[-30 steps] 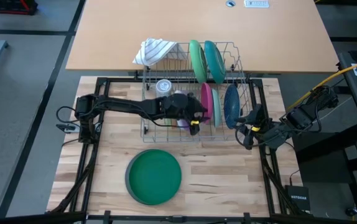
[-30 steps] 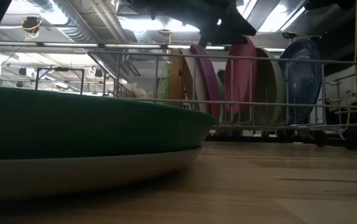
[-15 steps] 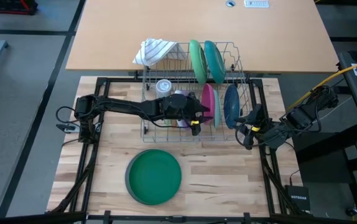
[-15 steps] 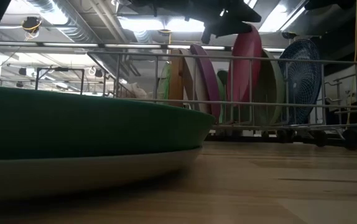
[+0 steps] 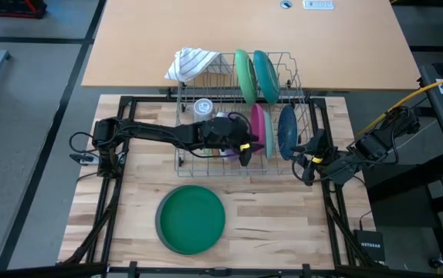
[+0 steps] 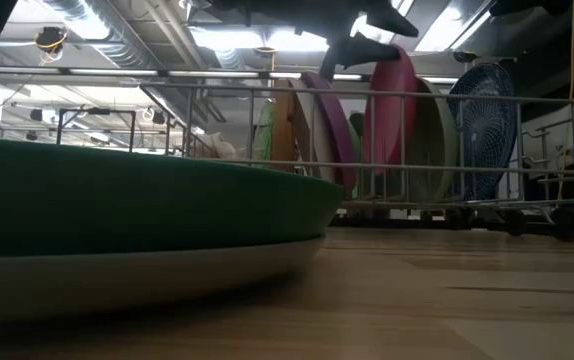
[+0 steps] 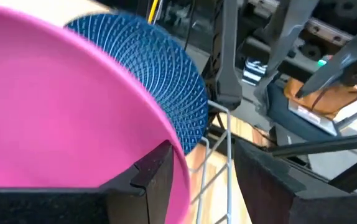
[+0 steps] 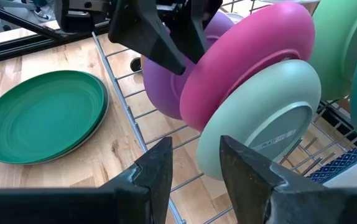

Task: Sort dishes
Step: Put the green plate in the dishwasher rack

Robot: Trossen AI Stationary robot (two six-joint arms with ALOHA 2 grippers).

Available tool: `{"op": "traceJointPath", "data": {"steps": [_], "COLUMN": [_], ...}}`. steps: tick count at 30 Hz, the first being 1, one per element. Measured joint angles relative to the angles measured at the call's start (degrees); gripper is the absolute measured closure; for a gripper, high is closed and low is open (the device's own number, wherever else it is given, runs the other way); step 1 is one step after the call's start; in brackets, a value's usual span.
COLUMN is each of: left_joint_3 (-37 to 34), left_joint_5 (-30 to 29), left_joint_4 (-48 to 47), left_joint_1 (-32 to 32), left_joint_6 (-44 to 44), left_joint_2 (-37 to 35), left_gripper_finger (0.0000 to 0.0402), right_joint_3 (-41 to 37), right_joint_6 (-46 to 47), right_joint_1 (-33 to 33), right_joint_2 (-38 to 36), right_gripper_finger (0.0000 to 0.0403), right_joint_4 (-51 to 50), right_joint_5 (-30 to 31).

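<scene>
Left gripper [image 5: 245, 147]: centre of the high view, over the rack [image 5: 299, 86]; fingers straddle the rim of the pink plate [image 5: 257, 126], part open, not clamped on it as far as the left wrist view shows.
Right gripper [image 5: 305, 161]: right of centre in the high view, at the rack's right edge; fingers apart, holding nothing; waiting.
Pink plate: on edge in the rack's front row, at the centre of the high view.
Other dishes: purple plate [image 8: 166, 84] just beside the pink one on its left in the right wrist view; pale plate [image 8: 262, 127] just beside it on the other side; blue plate [image 5: 286, 131] next slot right in the high view; green plate [image 5: 244, 76] and teal plate [image 5: 265, 76] upright in the back row, upper centre.
Sorted stack: green dish [image 5: 191, 218] on a pale one, lower centre of the high view, on the table [image 5: 275, 224].
Risk 1: the fingers are at the rim only, not yet closed; the plate may swing or slip out when lifted.
Risk 2: neighbours stand close; a tilted lift may drag the purple or pale plate, or tip them.
Risk 3: the rim may catch the rack wires if pulled sideways.
In the way: rack wires, close-packed plates, right gripper near the exit side.
Also there: cloth [image 5: 191, 62] on the rack's upper-left corner; glass [image 5: 203, 106] inside, left of the left gripper.
</scene>
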Motion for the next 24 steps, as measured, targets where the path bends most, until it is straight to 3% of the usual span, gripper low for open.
{"op": "traceJointPath", "data": {"steps": [5, 18, 24], "left_joint_3": [0.0, 0.0, 0.0], "left_joint_5": [0.0, 0.0, -4.0], "left_joint_4": [-3.5, -5.3, -5.0], "left_joint_1": [0.0, -0.3, 0.7], "left_joint_6": [-2.9, 4.2, 3.2], "left_joint_2": [0.0, 0.0, 0.0], "left_gripper_finger": [0.0243, 0.0243, 0.0243], "right_joint_3": [0.0, 0.0, 0.0], "right_joint_6": [0.0, 0.0, 0.0], "right_joint_1": [0.0, 0.0, 0.0], "right_joint_2": [0.0, 0.0, 0.0], "right_gripper_finger": [0.0267, 0.0267, 0.0267], "right_joint_4": [0.1, 0.7, 2.0], "right_joint_5": [0.0, 0.0, 0.0]}}
